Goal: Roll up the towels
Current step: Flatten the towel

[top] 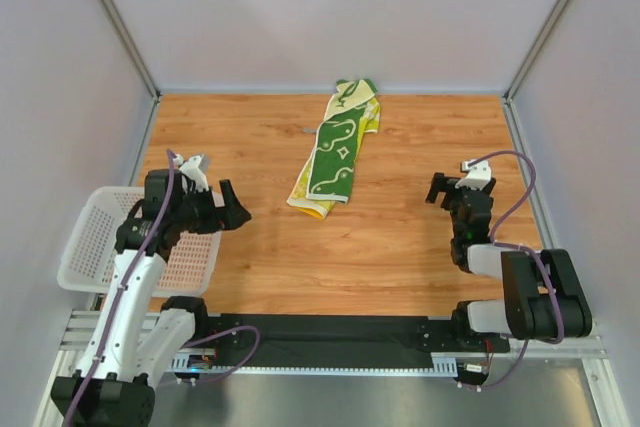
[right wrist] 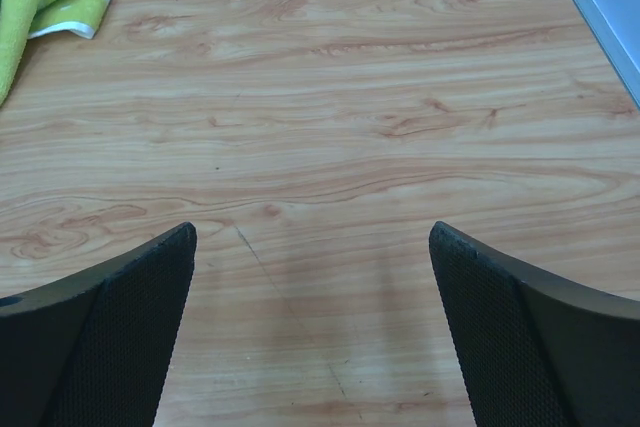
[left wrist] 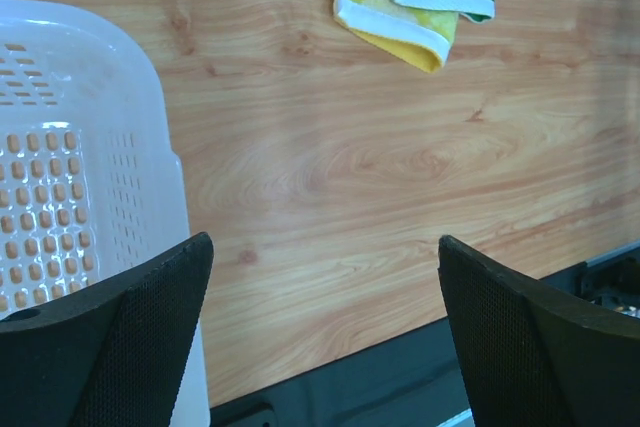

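Top external view, entry by M: both towels lie stacked mid-table toward the far edge. The dark green towel (top: 337, 152) sits on top of the lime-yellow towel (top: 306, 199), long axis running away from the arms, slightly slanted. Nothing rolled yet.

R: Claws?

M: Both spread wide and empty. The left gripper (top: 236, 205) hovers by the inner rim of the white mesh basket (top: 85, 237); the right gripper (top: 438, 190) hangs over bare wooden table (top: 400, 247). Both are well apart from the stack.

R: Fabric notes: the green one shows white swirls and a pale hem. The lime one peeks out at the near-left corner and along the far-right side (far end looks bunched, not flat). Thin, limp cloth, I'd judge.

M: First step as I read it: approach and separate. Pinch only the top layer at its near corner, shallow, so the lime one isn't dragged along. Flatten the bunched end before rolling, then start from the near short edge with both claws level
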